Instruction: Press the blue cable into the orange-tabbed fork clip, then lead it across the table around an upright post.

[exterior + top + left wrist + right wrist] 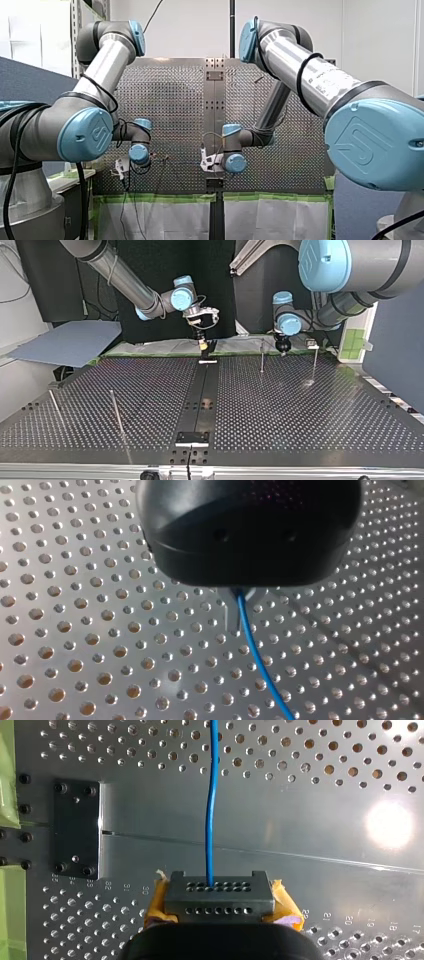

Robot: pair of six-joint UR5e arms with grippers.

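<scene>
Closest to the lens in the left wrist view is your left gripper. Its black body fills the frame above, and its two metal fingers are pinched together on the blue cable. From the fingers the cable slants away over the perforated table.

In the right wrist view your right gripper shows as a dark tip with two rows of small holes, flanked by orange-yellow pads. It is closed on the cable, which runs straight away from the tip across a bare strip of the table. Beside that gripper a black plate is bolted down, and green tape edges the table just past the plate.

In the top view both grippers hang low over the far edge of the table. The right gripper is over the far end of the dark centre rail. The left gripper is to its right in that view, well apart from it. Two far posts stand upright at the far right, one just beside the left gripper and the other further right. Two near posts stand tilted at the near left. You cannot trace the cable in that view, as it is too thin to make out.
</scene>
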